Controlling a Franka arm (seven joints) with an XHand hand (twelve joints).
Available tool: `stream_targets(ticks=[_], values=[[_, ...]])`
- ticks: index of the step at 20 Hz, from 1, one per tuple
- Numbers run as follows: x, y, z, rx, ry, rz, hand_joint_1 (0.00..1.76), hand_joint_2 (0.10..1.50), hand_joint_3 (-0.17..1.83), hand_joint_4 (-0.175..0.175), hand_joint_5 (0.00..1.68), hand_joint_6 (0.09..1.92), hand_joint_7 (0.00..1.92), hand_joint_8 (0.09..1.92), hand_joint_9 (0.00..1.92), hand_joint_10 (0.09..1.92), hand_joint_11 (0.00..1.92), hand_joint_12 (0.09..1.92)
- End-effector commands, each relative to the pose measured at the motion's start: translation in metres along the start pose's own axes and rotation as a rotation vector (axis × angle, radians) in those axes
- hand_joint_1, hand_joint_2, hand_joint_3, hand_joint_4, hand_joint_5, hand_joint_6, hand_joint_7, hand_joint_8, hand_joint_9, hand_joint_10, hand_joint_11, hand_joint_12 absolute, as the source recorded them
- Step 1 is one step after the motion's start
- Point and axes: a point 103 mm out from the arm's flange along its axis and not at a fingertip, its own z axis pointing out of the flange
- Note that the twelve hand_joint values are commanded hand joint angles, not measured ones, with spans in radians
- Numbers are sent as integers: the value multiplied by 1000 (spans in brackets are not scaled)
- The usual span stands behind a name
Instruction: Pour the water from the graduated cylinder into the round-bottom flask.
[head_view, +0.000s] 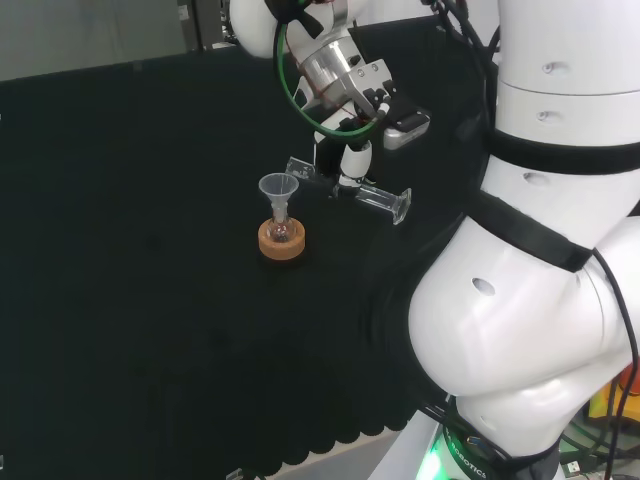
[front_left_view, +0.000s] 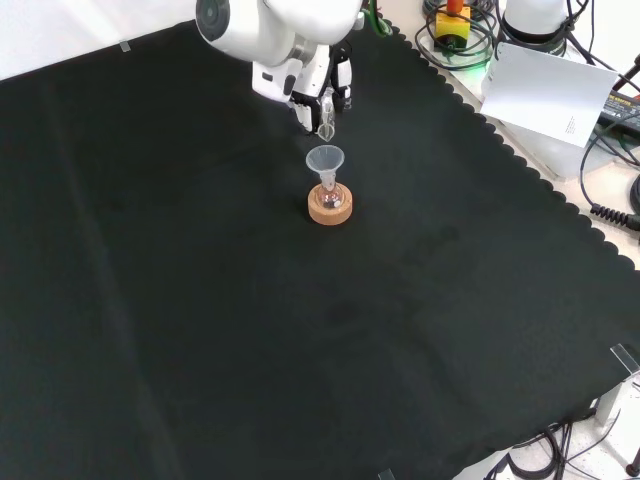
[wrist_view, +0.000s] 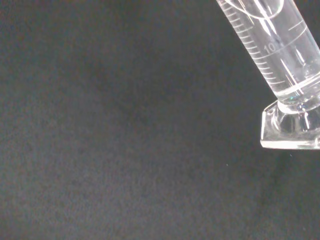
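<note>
head view: the hand (head_view: 352, 158) has its fingers curled round the graduated cylinder (head_view: 350, 188), which lies almost level above the black cloth (head_view: 130, 250), its foot to the right and its mouth to the left. the mouth is just beside the rim of a clear funnel (head_view: 279, 194) that stands in the round-bottom flask (head_view: 281, 231) on a cork ring (head_view: 281, 243).

front view: the hand (front_left_view: 318, 85) is just above the funnel (front_left_view: 326, 164), the cylinder (front_left_view: 326, 115) reaching down toward it; the flask (front_left_view: 329, 199) sits in its cork ring (front_left_view: 330, 207).

wrist view: the cylinder's (wrist_view: 272, 47) marked wall and square foot are close, over bare cloth (wrist_view: 115, 140).
</note>
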Motion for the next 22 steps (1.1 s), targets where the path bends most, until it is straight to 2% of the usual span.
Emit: stream_targets(ticks=[1, 7, 22], values=[[2, 0, -5, 55, -35, 32, 1248, 1147, -1, -175, 903, 1102, 936, 1101, 1373, 147, 1112, 844], [5, -3, -12, 74, -50, 47, 1249, 1147, -1, -175, 903, 1101, 937, 1100, 1375, 143, 1114, 843], [13, -2, -21, 176, -78, 92, 1249, 1146, 0, -175, 904, 1099, 938, 1098, 1383, 135, 1117, 839]])
